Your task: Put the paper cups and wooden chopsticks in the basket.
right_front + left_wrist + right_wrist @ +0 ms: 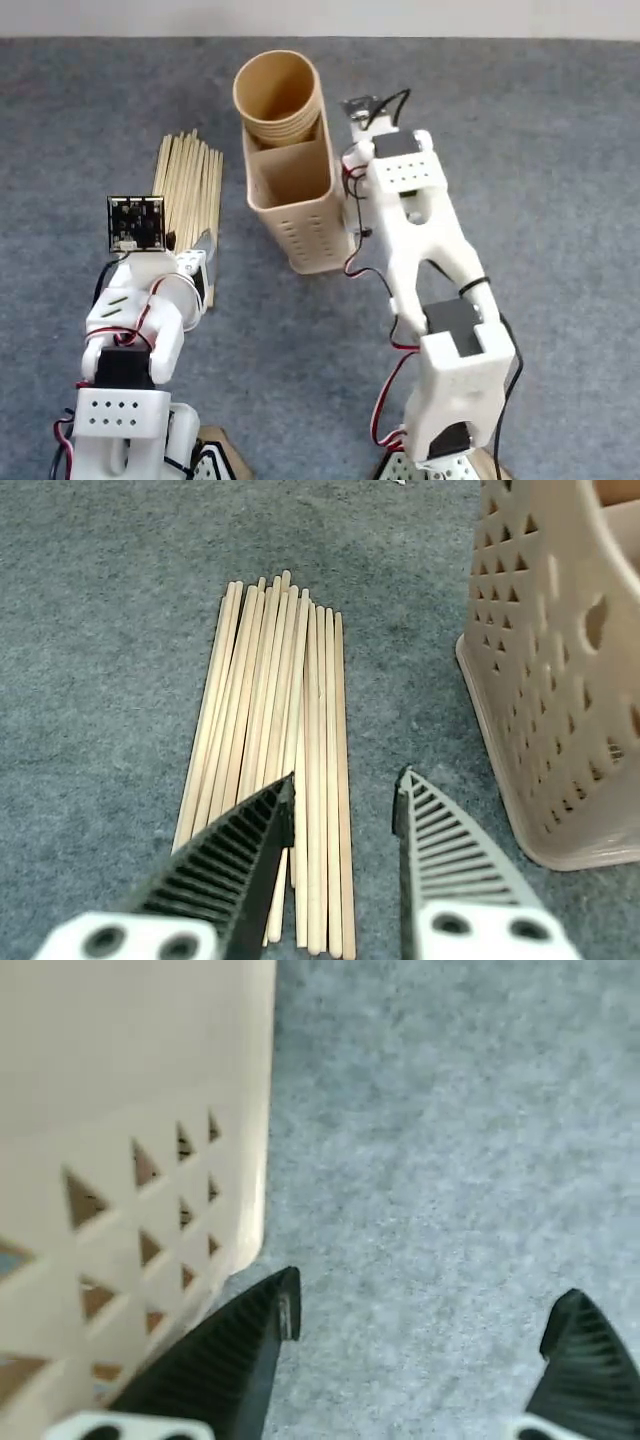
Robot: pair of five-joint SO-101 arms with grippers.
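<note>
Open grey carpet (80,130) lies left of the pale wooden chopsticks (190,180). A narrow strip parts them from the beige perforated plastic basket (300,215), which has brown paper cups (278,95) stacked in its far compartment. The left arm hides the chopsticks' near ends, with the left gripper (345,785) spread above them. The right gripper (432,1292), jaws wide, sits just right of the basket.

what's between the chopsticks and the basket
Just bare carpet lies between the chopsticks and the basket, clearest in the left wrist view.

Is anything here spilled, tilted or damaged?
Nothing stands out. The basket stands upright with the paper cups stacked in one compartment, and the chopsticks lie in a neat bundle beside it.
</note>
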